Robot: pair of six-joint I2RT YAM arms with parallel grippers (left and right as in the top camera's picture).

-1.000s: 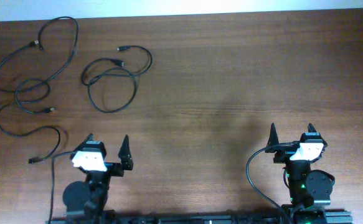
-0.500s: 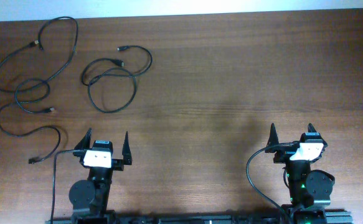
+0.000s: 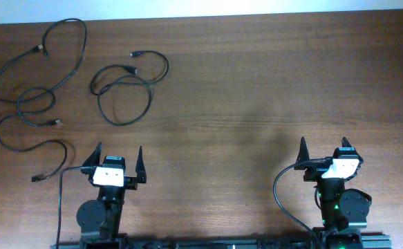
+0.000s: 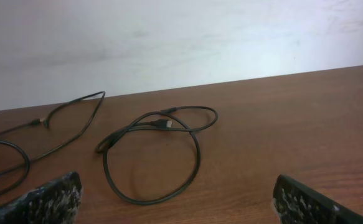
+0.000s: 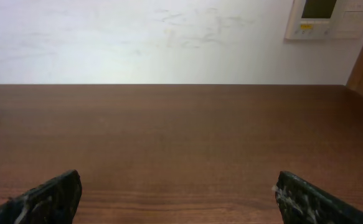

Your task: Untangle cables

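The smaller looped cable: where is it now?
Overhead, the smaller looped cable lies on the table's left half, just right of the larger cable tangle and ahead of the left gripper.

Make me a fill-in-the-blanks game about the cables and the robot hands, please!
1. The looped cable and the long cable are both coloured ____.
2. Both cables lie on the robot's ____ side of the table.
3. The left gripper and the right gripper hold nothing, and their jaws are ____.

Missing words: black; left; open.
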